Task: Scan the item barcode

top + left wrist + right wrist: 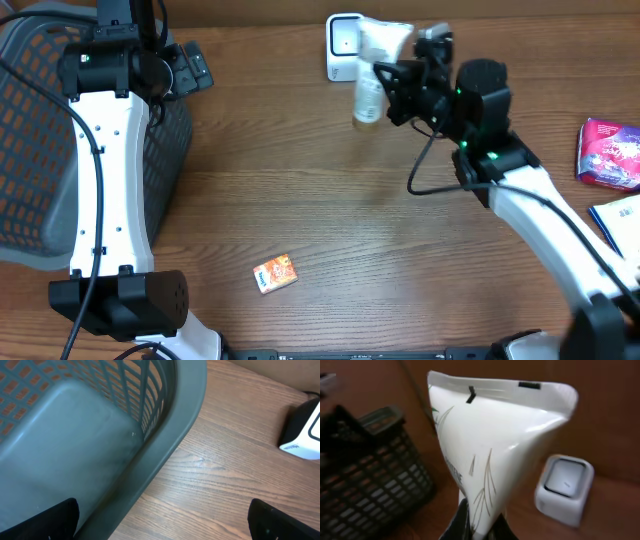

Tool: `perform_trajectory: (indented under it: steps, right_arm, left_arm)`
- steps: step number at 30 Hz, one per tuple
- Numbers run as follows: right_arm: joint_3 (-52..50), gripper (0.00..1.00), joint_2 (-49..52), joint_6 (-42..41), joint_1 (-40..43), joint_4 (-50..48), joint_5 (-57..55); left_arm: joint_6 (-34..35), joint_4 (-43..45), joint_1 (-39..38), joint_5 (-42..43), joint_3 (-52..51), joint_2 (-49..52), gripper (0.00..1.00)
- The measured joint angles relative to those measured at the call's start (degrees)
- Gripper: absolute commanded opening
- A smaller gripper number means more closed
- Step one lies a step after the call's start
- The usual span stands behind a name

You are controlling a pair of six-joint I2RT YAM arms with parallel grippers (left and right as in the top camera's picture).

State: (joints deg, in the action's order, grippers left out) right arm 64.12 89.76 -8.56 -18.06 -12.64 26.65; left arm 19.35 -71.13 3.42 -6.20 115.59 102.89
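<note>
Scanner (342,45) partly covered by white tube (383,42) clamped in right tool (393,82).

Overhead looks straight down on table (300,200); both wrist views close, sharing basket (175,435) and scanner (565,487).

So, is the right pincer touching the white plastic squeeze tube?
Touching: right wrist view shows the right pincer clamped on the white plastic squeeze tube.
</note>
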Motion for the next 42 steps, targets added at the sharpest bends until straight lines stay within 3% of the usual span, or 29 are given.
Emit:
perform_trajectory:
  steps: [6, 13, 17, 25, 30, 37, 39, 42]
  right_arm:
    - [0.07, 0.04, 10.12, 1.29, 4.39, -25.16, 27.21]
    - [3.04, 0.04, 17.7, 1.11, 8.61, -34.97, 41.0]
    - [5.68, 0.04, 19.52, 1.92, 8.74, -34.32, 42.29]
    - [7.91, 0.04, 19.87, 2.23, 9.03, -22.8, 35.34]
    - [7.91, 0.04, 20.31, 2.12, 8.76, -20.92, 44.63]
    - [7.17, 0.04, 20.44, 1.33, 6.6, -2.47, 49.29]
    - [6.73, 0.04, 20.7, 3.32, 6.14, -3.58, 50.75]
    - [6.56, 0.04, 21.05, 3.74, 5.77, -16.87, 53.83]
  left_arm:
    - [0.0, -0.04, 0.0, 0.0, -0.02, 0.0, 1.0]
    - [0.0, -0.04, 0.0, 0.0, 0.0, 0.0, 1.0]
    - [0.0, -0.04, 0.0, 0.0, -0.02, 0.0, 1.0]
    - [0.0, -0.04, 0.0, 0.0, 0.0, 0.0, 1.0]
    - [0.0, -0.04, 0.0, 0.0, -0.02, 0.0, 1.0]
    - [0.0, -0.04, 0.0, 0.0, 0.0, 0.0, 1.0]
    - [0.0, -0.04, 0.0, 0.0, 0.0, 0.0, 1.0]
    - [0.02, -0.02, 0.0, 0.0, 0.0, 0.0, 1.0]
